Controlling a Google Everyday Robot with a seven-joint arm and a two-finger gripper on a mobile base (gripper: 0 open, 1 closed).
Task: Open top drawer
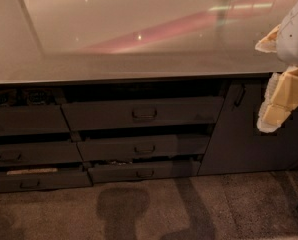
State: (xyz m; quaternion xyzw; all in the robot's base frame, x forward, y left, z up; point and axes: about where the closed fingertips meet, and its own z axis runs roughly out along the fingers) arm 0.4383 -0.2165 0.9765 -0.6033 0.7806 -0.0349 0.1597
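Three dark drawers sat stacked at the centre of a cabinet beneath a glossy worktop. The top drawer was the widest, with a small loop handle at the middle of its front. The robot's gripper hung at the right edge of the scene, in front of the tall cabinet door. It was roughly level with the top drawer, off to its right and well apart from the handle. The gripper was wide open, and the arm above it was cut off by the frame. A dark gap ran above the drawer's front, with the inside lost in shadow. More drawers on the left ran out of view.
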